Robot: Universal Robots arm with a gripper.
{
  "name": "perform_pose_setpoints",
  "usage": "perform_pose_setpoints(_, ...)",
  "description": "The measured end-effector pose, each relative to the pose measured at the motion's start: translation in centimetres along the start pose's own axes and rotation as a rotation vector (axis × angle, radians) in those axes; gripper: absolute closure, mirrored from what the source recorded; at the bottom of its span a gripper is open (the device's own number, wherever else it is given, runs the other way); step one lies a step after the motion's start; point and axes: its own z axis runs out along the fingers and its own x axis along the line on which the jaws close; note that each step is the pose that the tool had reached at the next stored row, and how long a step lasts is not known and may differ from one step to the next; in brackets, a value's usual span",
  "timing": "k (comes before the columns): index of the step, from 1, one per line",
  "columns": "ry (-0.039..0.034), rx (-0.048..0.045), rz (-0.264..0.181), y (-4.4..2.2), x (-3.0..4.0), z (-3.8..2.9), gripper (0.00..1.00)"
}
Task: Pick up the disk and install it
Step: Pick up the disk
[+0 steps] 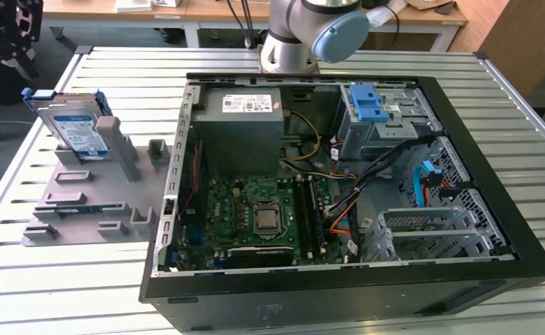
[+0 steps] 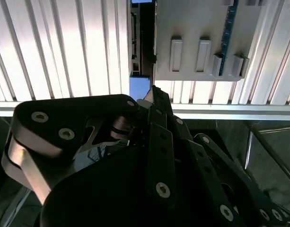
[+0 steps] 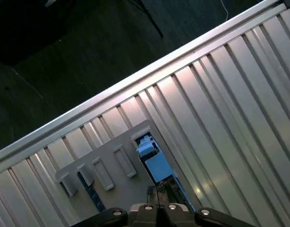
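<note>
The disk (image 1: 75, 129) is a silver drive with a blue-and-white label and blue rails. It stands on edge, leaning in a grey slotted holder (image 1: 86, 202) on the table at the exterior view's left. In the first wrist view the disk (image 3: 154, 163) shows from above as a blue and pale slab beside the holder (image 3: 104, 170). In the second wrist view its dark edge (image 2: 141, 42) lies next to the holder (image 2: 197, 38). My gripper (image 2: 154, 94) hangs well above them, its black linkages in the foreground, and holds nothing that I can see. The gripper (image 3: 159, 194) points down toward the disk.
An open black computer case (image 1: 347, 283) lies to the holder's right in the exterior view. Inside are a grey box with a white sticker (image 1: 239, 122), a motherboard (image 1: 263, 216) and a drive cage with a blue latch (image 1: 367, 105). The arm's base (image 1: 291, 42) stands behind the case. The slatted table's edge (image 3: 135, 78) is close to the holder.
</note>
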Motion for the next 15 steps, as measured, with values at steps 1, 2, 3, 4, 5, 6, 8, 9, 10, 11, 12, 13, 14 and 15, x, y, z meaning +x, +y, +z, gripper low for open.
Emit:
perform_pose_setpoints(1, -0.0001, -0.0004, -0.019, 0.0, 0.0, 0.0, 0.89)
perform_pose_setpoints(2, -0.0001, -0.0007, -0.036, 0.0, 0.0, 0.0, 0.89)
perform_pose_setpoints(3, -0.0001, -0.0009, -0.053, 0.0, 0.0, 0.01, 0.89)
perform_pose_setpoints(4, -0.0002, -0.0012, -0.07, 0.0, 0.0, 0.01, 0.89)
perform_pose_setpoints(5, -0.0002, -0.0014, -0.086, 0.0, 0.0, 0.01, 0.89)
perform_pose_setpoints(6, -0.0003, -0.0017, -0.103, 0.0, 0.0, 0.02, 0.89)
perform_pose_setpoints(8, -0.0004, -0.0021, -0.137, 0.0, 0.0, 0.03, 0.89)
perform_pose_setpoints(9, -0.0006, -0.0023, -0.154, 0.0, 0.0, 0.04, 0.89)
perform_pose_setpoints(10, -0.0006, -0.0026, -0.173, 0.0, 0.0, 0.04, 0.89)
perform_pose_setpoints(11, -0.0007, -0.0029, -0.19, 0.0, 0.0, 0.05, 0.89)
perform_pose_setpoints(12, -0.0007, -0.0031, -0.207, 0.0, 0.0, 0.06, 0.89)
perform_pose_setpoints(13, -0.0008, -0.0034, -0.224, 0.0, 0.0, 0.06, 0.89)
perform_pose_setpoints(14, -0.0008, -0.0037, -0.24, 0.0, 0.0, 0.07, 0.89)
perform_pose_setpoints(15, -0.0008, -0.004, -0.254, 0.0, 0.0, 0.07, 0.89)
